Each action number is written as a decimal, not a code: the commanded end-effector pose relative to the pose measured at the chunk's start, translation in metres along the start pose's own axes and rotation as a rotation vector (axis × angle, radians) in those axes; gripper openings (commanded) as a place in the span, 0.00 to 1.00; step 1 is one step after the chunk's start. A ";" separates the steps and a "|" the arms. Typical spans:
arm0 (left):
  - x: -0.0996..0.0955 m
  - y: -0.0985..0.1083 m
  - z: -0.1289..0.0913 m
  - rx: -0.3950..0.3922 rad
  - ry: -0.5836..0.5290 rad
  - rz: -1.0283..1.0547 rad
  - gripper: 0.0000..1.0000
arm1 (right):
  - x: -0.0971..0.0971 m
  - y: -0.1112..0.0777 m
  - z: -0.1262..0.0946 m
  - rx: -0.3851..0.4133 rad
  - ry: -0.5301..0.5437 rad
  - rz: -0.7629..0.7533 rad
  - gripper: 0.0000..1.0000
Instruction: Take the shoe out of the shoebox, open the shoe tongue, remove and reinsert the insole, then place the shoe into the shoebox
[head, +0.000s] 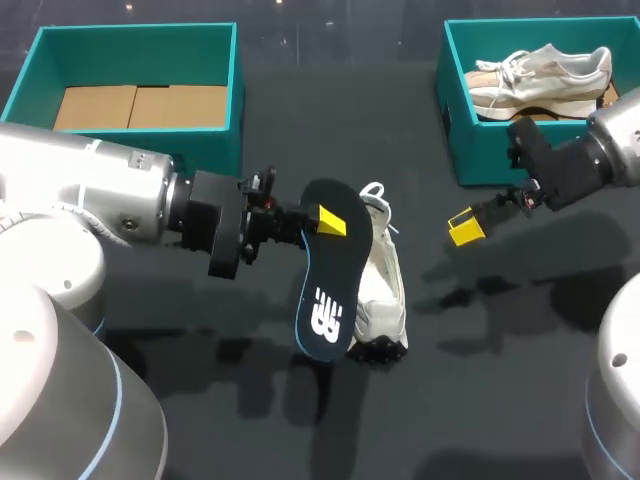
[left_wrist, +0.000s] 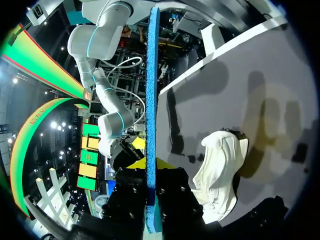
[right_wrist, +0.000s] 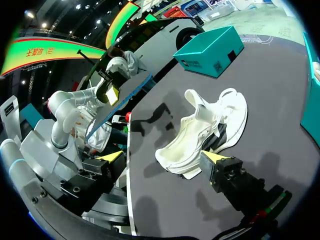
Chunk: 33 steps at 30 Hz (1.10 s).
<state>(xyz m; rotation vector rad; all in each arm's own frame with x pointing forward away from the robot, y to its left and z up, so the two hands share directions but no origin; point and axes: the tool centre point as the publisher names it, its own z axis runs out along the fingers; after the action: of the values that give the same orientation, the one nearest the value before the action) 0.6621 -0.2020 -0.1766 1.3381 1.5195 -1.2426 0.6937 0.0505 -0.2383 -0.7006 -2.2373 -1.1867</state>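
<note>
On the dark table (head: 520, 340), the white shoe (head: 385, 295) apparently lies sideways.

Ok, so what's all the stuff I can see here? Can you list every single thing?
insole: one, black on top and blue underneath, held up off the table, right beside the white shoe
white shoe: one, white, lying in the middle of the table
second shoe: one, white and beige, inside the right box
left box: one, teal, far left of the table
right box: one, teal, far right of the table
cardboard: brown, lining the left box
table: one, black
left hand: yellow tips, gripping the insole
right hand: yellow tips, open, hovering to the right of the white shoe
</note>
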 end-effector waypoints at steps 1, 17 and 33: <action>0.005 -0.015 0.007 0.057 0.004 -0.140 0.00 | 0.000 -0.027 -0.006 0.043 -0.073 -0.240 1.00; 0.009 -0.036 0.010 0.067 -0.024 -0.253 0.00 | -0.015 -0.048 -0.004 0.142 -0.164 -0.290 1.00; 0.017 -0.045 0.013 0.203 -0.063 -0.605 0.00 | -0.033 -0.053 0.026 0.305 -0.285 -0.485 1.00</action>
<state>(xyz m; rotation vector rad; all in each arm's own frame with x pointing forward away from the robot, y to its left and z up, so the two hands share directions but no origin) 0.6082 -0.2074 -0.1872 0.9540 1.8644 -1.8259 0.6778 0.0387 -0.3015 -0.2176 -2.8567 -0.9611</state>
